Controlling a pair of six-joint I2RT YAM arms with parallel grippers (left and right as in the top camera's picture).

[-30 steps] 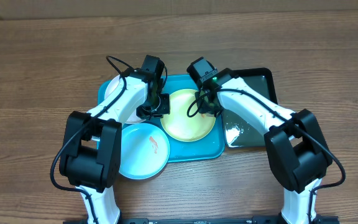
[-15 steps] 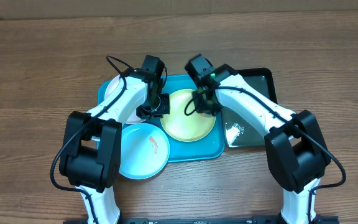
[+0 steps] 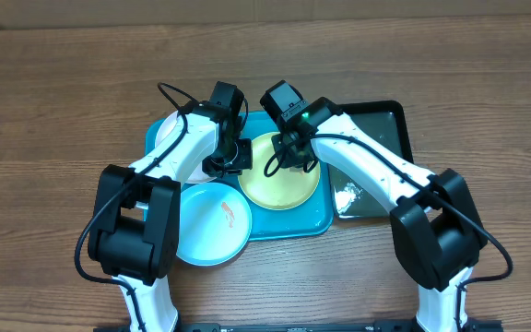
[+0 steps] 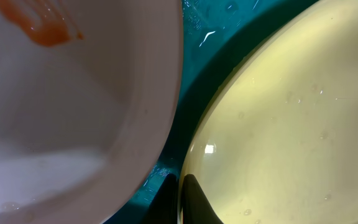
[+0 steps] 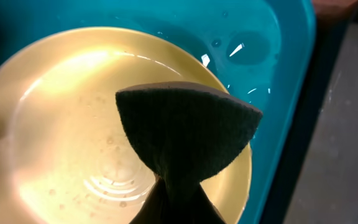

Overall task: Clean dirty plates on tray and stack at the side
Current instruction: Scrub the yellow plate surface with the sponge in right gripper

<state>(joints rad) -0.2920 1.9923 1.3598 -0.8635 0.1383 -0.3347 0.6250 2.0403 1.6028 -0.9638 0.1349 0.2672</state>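
Note:
The lime green plate [image 3: 282, 177] lies wet on the turquoise tray [image 3: 298, 221]. My left gripper [image 3: 239, 155] is shut on the green plate's left rim [image 4: 194, 163], one finger on each side. The white plate [image 3: 166, 138], with an orange-red smear [image 4: 45, 34], lies at the tray's back left under the left arm. The light blue plate [image 3: 212, 221], with a red smear, overlaps the tray's front left corner. My right gripper [image 3: 289, 152] is shut on a dark sponge [image 5: 185, 130] over the green plate [image 5: 73, 143].
A black glossy tray [image 3: 376, 161] holding water and white foam [image 3: 348, 195] lies right of the turquoise tray. Water drops lie on the turquoise tray's floor [image 5: 241, 46]. Wooden tabletop [image 3: 63, 111] surrounds everything.
My right gripper with the sponge has moved left and up over the green plate. The left arm and the plates have stayed put.

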